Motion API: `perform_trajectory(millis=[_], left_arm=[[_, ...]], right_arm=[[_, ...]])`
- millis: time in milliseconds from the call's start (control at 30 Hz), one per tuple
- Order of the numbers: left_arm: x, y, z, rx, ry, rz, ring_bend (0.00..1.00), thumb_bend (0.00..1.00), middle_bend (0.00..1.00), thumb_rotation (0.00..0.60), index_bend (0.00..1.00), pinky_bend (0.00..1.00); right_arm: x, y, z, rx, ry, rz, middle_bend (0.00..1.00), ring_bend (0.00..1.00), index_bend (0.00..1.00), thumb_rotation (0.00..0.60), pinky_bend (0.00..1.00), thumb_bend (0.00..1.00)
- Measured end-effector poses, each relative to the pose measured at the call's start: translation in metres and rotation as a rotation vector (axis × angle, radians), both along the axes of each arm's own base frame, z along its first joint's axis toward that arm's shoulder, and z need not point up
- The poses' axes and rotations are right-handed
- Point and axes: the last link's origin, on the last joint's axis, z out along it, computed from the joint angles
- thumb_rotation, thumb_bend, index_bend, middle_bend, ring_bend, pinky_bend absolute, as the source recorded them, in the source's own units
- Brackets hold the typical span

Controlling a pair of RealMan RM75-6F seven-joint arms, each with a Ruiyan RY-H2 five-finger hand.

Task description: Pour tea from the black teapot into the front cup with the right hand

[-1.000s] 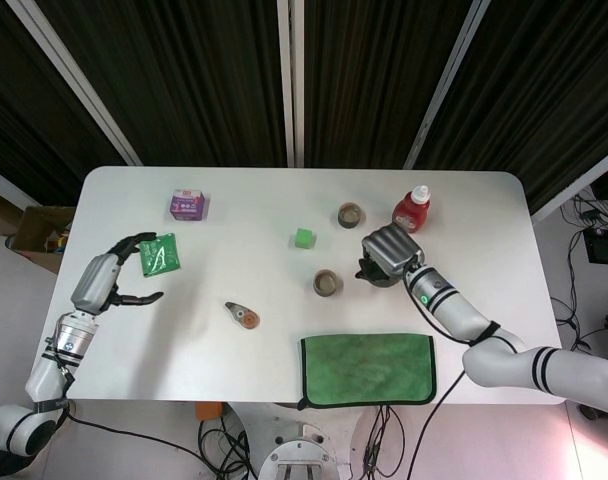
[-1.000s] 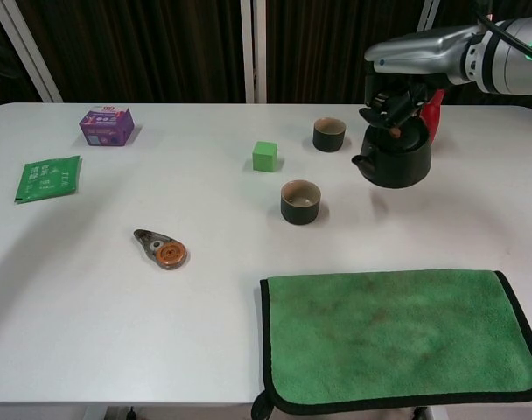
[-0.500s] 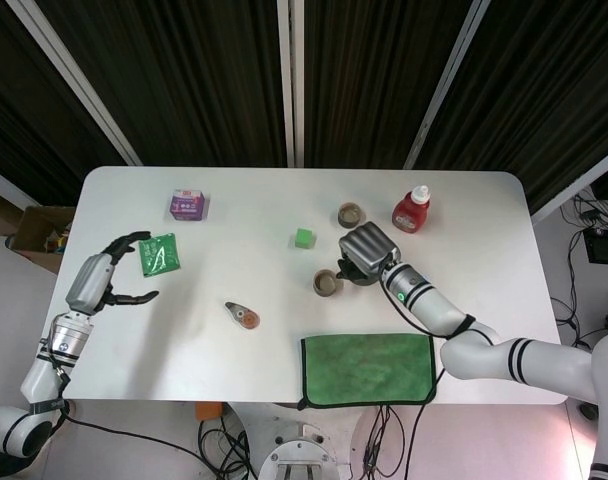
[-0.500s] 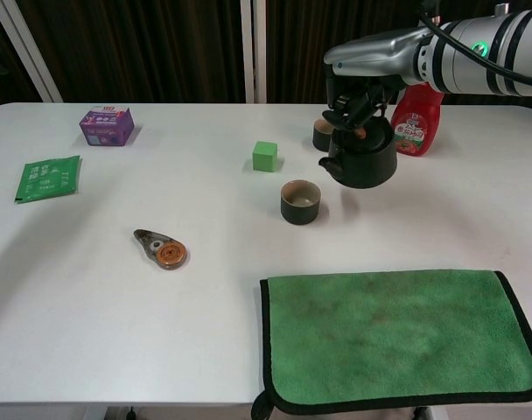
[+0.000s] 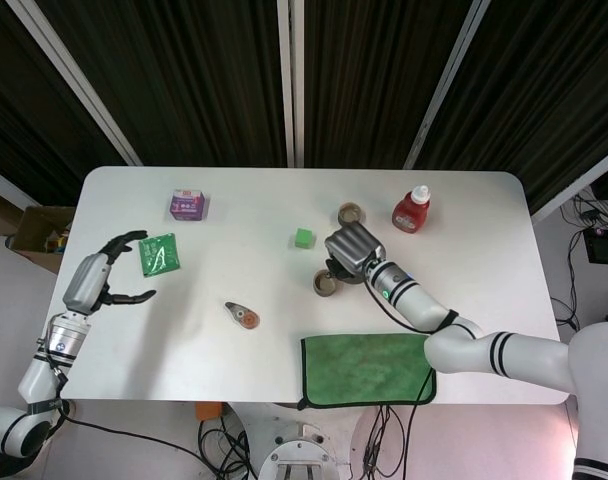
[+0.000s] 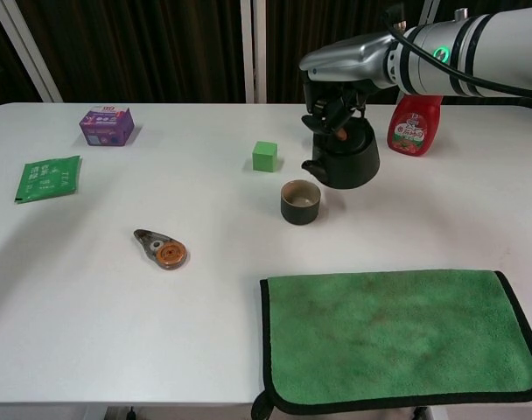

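Above the white tabletop [image 6: 91,289], the black teapot [image 6: 345,157] is gripped by the right hand [image 6: 336,109], spout just beside the front cup [image 6: 300,201]; tilting is judged next

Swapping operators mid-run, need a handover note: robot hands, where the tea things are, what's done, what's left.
Right robot hand: grips the black teapot from above, lifted off the table, spout just over the near rim of the front cup.
Left robot hand: open, holds nothing, hovering at the table's left edge beside the green packet.
Back cup: behind the teapot, near the red bottle.
Done: teapot picked up and carried to the front cup.
Left: tilt and pour; no stream visible yet. Then set the teapot down.
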Motion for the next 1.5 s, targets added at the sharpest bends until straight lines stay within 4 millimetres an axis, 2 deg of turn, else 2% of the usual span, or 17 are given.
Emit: perform_trajectory(millis=[1000,1500], left_arm=[[-0.002,0.000,-0.001,-0.001,-0.011,-0.004,0.17,0.12,0.18,0.600,0.17,0.27],[-0.002,0.000,-0.001,-0.003,-0.009,-0.006,0.17,0.12,0.18,0.600,0.17,0.27]], right_arm=[[0.018,0.004,-0.011,-0.035,0.098,0.095,1.00,0.92,1.00,0.557,0.69,0.65],[0.016,0.004,-0.006,-0.043,0.099,0.086,1.00,0.92,1.00,0.556,0.69,0.65]])
